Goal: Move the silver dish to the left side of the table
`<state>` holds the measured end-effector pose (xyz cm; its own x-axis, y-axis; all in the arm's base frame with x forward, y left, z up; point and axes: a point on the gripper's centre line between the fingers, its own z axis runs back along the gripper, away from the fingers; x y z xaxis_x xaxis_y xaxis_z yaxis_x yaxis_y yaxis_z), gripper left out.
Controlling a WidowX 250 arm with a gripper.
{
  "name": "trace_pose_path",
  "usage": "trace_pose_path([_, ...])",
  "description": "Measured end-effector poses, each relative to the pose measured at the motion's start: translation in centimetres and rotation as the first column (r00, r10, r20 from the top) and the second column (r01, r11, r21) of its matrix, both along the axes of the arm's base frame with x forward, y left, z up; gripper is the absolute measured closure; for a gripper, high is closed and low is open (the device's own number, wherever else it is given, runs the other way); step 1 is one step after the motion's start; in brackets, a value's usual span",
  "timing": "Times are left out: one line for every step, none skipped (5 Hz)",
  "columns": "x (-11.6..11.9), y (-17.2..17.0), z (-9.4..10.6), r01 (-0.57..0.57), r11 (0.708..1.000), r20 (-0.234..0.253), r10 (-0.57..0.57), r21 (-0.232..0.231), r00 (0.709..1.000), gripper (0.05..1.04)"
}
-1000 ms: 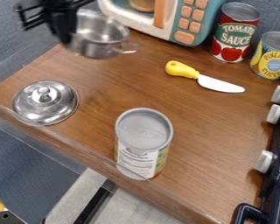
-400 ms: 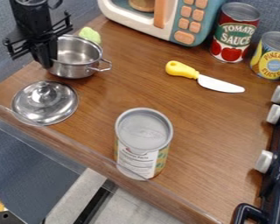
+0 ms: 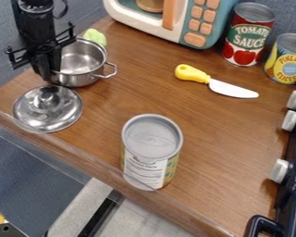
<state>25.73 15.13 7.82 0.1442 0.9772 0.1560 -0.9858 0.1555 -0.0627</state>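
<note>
Gripper (image 3: 50, 73) clamped onto pot's (image 3: 83, 76) left rim, pot over on the table's (image 3: 120, 104) left side, lid (image 3: 36, 113) just beside it, green thing (image 3: 95, 36) kinda behind, knife (image 3: 234, 90) lying right of it, can (image 3: 151, 141) upright nearer the front, microwave (image 3: 203, 39) plus red can (image 3: 244, 34) at the back.

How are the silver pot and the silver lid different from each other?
The pot is a deep, open vessel, while the lid is a shallow dome. The pot has a looped handle sticking out from its side; the lid has a round knob on top. The claw is at the pot's left edge, whereas the lid lies nearer the table's front edge. Both are round, shiny and silver.
</note>
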Motion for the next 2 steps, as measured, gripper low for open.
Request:
trace_pose_path([0.05, -0.41, 0.02, 0.001, 1.0, -0.012, -0.001, 0.0, 1.0, 0.573])
trace_pose_path([-0.01, -0.88, 0.75, -0.007, 1.0, -0.017, 0.007, 0.004, 1.0, 0.263])
